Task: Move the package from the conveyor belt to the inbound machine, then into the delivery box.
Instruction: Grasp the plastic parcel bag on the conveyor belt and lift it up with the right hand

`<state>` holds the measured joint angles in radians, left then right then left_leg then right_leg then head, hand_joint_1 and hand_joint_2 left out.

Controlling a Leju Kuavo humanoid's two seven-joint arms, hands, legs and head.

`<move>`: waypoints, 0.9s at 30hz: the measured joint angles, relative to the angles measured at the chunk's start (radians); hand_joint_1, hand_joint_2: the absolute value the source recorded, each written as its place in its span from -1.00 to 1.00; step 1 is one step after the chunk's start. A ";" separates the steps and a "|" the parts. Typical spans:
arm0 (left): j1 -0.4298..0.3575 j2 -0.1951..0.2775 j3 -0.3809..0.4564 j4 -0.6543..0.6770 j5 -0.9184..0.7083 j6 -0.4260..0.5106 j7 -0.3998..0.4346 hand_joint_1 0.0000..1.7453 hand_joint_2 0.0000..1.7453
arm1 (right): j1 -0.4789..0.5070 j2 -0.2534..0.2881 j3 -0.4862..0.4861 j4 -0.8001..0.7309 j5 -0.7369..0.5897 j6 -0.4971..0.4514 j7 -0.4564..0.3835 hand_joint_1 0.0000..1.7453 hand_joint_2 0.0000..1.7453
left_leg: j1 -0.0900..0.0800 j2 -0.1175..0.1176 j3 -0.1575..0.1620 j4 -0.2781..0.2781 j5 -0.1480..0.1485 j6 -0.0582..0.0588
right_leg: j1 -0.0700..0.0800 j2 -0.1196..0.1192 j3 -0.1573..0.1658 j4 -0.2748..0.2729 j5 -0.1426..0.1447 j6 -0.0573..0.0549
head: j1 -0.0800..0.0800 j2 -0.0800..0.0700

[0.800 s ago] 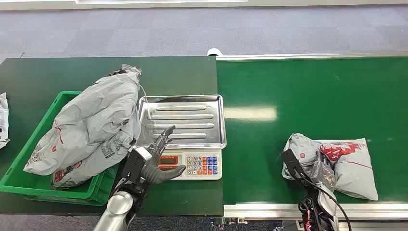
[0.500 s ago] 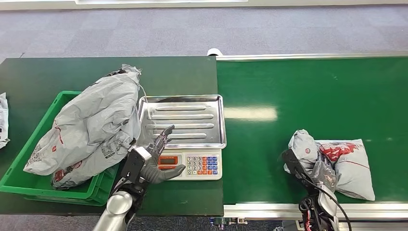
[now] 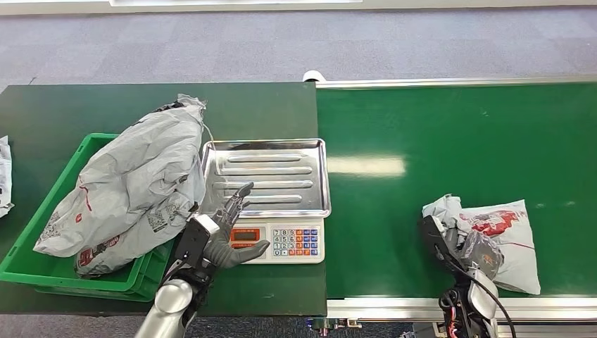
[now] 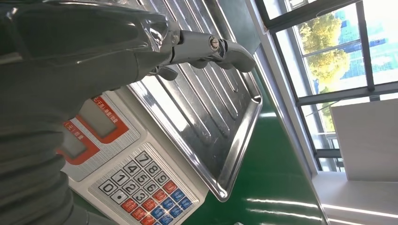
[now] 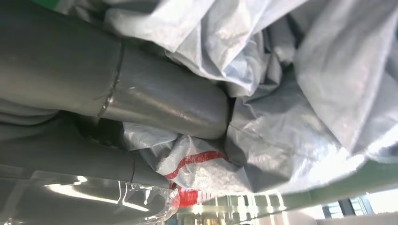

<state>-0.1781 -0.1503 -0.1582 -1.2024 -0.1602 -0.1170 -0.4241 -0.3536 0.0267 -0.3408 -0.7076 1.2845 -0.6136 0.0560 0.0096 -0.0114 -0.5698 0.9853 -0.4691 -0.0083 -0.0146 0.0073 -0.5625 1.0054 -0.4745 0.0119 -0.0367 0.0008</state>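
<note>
Right hand (image 3: 473, 248) clutched grey package (image 3: 503, 243) by bunched film, lower right; loose film risked slipping; left hand (image 3: 227, 236) open, empty, above scale (image 3: 288, 243)

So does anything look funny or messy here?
Yes. The big grey bag is too large for the green bin: it bulges over the rim and leans against the scale's metal tray. On the belt, the small package is scrunched where the right hand grips it.

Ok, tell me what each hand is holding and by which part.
The right hand grips the grey package on the conveyor belt by its bunched left end. The left hand holds nothing.
</note>
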 joint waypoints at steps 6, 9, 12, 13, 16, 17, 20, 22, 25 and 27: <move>-0.009 -0.001 0.002 0.003 0.000 -0.001 -0.012 -1.00 1.00 | 0.022 0.019 -0.032 -0.041 -0.170 -0.074 -0.208 1.00 -1.00 | 0.000 0.000 0.000 0.000 0.000 0.000 | 0.000 0.000 -0.001 0.000 0.000 0.000 | 0.000 0.000; -0.018 -0.003 0.003 0.009 0.001 -0.001 -0.022 -1.00 1.00 | 0.032 0.044 -0.075 -0.094 -0.279 -0.078 -0.386 1.00 -1.00 | 0.000 0.000 0.000 0.000 0.000 0.000 | 0.000 0.000 -0.001 0.000 0.000 0.000 | 0.000 0.000; -0.027 -0.003 0.003 0.019 0.009 0.000 -0.037 -1.00 1.00 | 0.037 0.068 -0.103 -0.144 -0.407 -0.079 -0.545 1.00 -1.00 | 0.000 0.000 0.000 0.000 0.000 0.000 | 0.000 0.001 -0.001 0.000 0.000 0.000 | 0.000 0.000; -0.030 -0.003 0.002 0.023 0.014 0.001 -0.043 -1.00 1.00 | 0.038 0.076 -0.104 -0.160 -0.442 -0.079 -0.582 1.00 -1.00 | 0.000 0.001 0.000 0.000 0.000 0.000 | 0.000 0.001 -0.001 0.000 0.000 0.000 | 0.000 0.000; -0.032 -0.003 0.000 0.035 0.030 0.017 -0.064 -1.00 1.00 | 0.043 0.104 -0.102 -0.225 -0.500 -0.079 -0.677 1.00 -1.00 | 0.000 0.001 0.000 0.000 0.000 0.000 | 0.000 0.001 -0.001 0.000 0.000 0.000 | 0.000 0.000; -0.032 -0.002 -0.002 0.039 0.026 0.029 -0.070 -1.00 1.00 | 0.045 0.112 -0.097 -0.252 -0.513 -0.079 -0.700 1.00 -1.00 | 0.000 0.001 -0.001 0.000 0.000 0.000 | 0.000 0.001 -0.001 0.000 0.000 0.000 | 0.000 0.000; -0.032 0.001 -0.013 0.048 -0.001 0.065 -0.085 -1.00 1.00 | 0.053 0.128 -0.060 -0.348 -0.537 -0.079 -0.728 1.00 -1.00 | 0.000 0.001 -0.001 0.000 0.000 0.000 | 0.000 0.001 -0.001 0.000 0.000 0.000 | 0.000 0.000; -0.031 0.003 -0.020 0.049 0.000 0.072 -0.091 -1.00 1.00 | 0.053 0.131 -0.021 -0.418 -0.521 -0.079 -0.738 1.00 -1.00 | 0.000 0.001 -0.001 0.000 0.000 0.000 | 0.000 0.001 -0.001 0.000 0.000 0.000 | 0.000 0.000; -0.032 0.006 -0.028 0.046 0.017 0.072 -0.094 -1.00 1.00 | 0.029 0.131 0.048 -0.508 -0.478 -0.079 -0.750 1.00 -1.00 | 0.000 0.001 -0.001 0.000 0.000 0.000 | 0.000 0.001 -0.001 0.000 0.000 0.000 | 0.000 0.000; -0.032 0.009 -0.035 0.042 0.023 0.072 -0.094 -1.00 1.00 | -0.005 0.132 0.089 -0.544 -0.453 -0.079 -0.751 1.00 -1.00 | 0.000 0.001 -0.001 0.000 0.000 0.000 | 0.000 0.001 -0.001 0.000 0.000 0.000 | 0.000 0.000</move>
<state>-0.2104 -0.1414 -0.1933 -1.1604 -0.1373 -0.0450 -0.5177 -0.3584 0.1584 -0.2516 -1.2514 0.8311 -0.6929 -0.6954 0.0096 -0.0105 -0.5709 0.9851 -0.4686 -0.0084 -0.0144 0.0083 -0.5637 1.0058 -0.4742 0.0118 -0.0368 0.0008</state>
